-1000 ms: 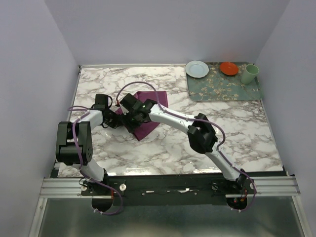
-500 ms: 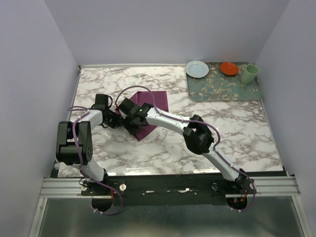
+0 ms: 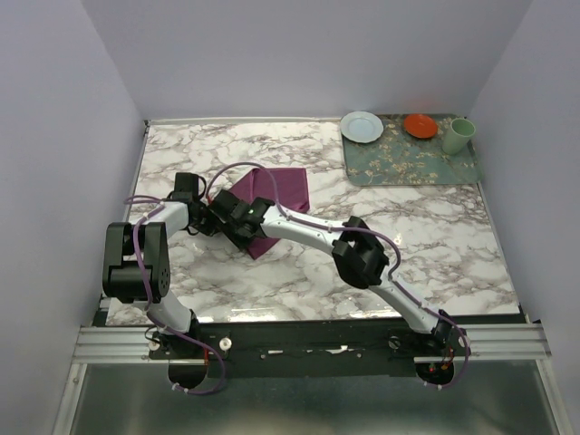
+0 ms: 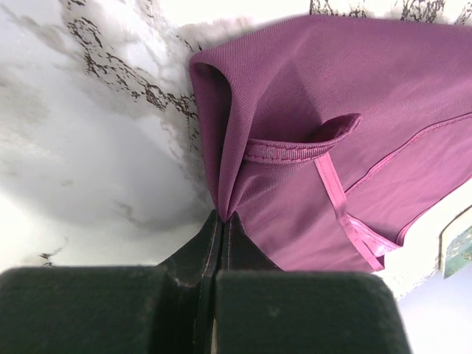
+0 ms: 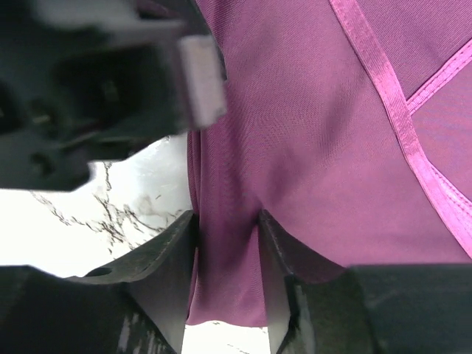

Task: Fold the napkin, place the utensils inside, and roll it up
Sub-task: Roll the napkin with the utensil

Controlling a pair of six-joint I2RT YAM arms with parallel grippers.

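The plum-purple napkin [image 3: 275, 188] lies partly folded on the marble table, left of centre. My left gripper [image 3: 215, 218] is shut on the napkin's [image 4: 310, 162] left fold, the cloth pinched at the left gripper's tips [image 4: 223, 220]. My right gripper [image 3: 234, 224] sits right beside it at the same edge. In the right wrist view the right gripper [image 5: 227, 230] stands open, a rolled fold of napkin [image 5: 310, 140] lying between its fingers, and the left gripper's black body [image 5: 88, 96] is close above it. The utensils are out of view.
A green floral mat [image 3: 408, 165] lies at the back right, bearing a pale blue plate [image 3: 362, 126], an orange dish [image 3: 420, 125] and a green cup [image 3: 459, 136]. Walls close the table on three sides.
My right gripper has come down at the napkin's near edge beside the left gripper, and its jaws have narrowed around the fold. The left gripper has kept its pinch.
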